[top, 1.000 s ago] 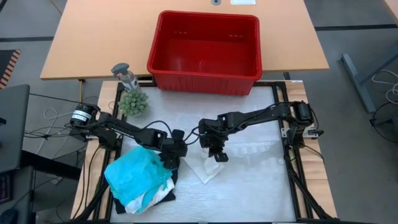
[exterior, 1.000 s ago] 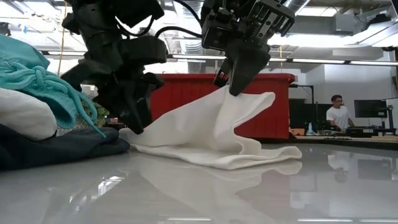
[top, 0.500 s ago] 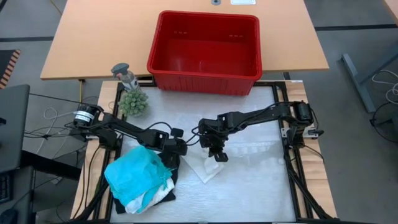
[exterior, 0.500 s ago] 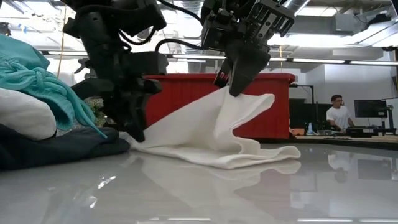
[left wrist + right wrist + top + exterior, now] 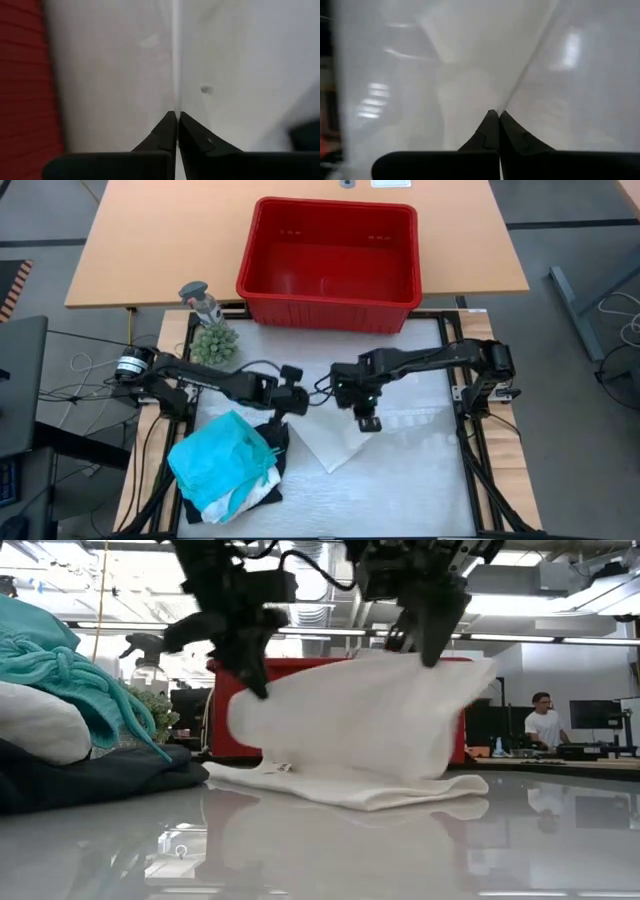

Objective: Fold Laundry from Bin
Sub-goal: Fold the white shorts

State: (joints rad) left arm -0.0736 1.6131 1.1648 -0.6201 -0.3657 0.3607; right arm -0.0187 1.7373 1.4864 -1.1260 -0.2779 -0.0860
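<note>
— Two tables, is that right?

— Yes. A long wooden table at the back carries the red bin, which looks empty from above, and the pale glossy work table in front is framed by dark rails. Beyond it, level with the table top, the room shows ceiling lights, monitors and a person seated far off to one side.

— How much free room is there on the work table?

— Plenty on the right half and along the near edge. The left near corner is taken by a pile: a teal garment on top, some white cloth under it, and a black garment at the bottom, close to the table's left edge. A small green plant and a spray bottle stand at the far left corner, just beside the bin.

— And the piece being worked?

— A white cloth near the middle of the table. Both arms reach in from the sides and meet over it. The left gripper is pinched closed on its left upper edge, and the right gripper is pinched closed on its right upper edge. The cloth hangs spread between them like a sheet, its lower hem resting in folds on the table, in front of the bin.

— Do the wrist cameras agree?

— Each shows its own fingers pressed together with white fabric running out from the tips.
</note>
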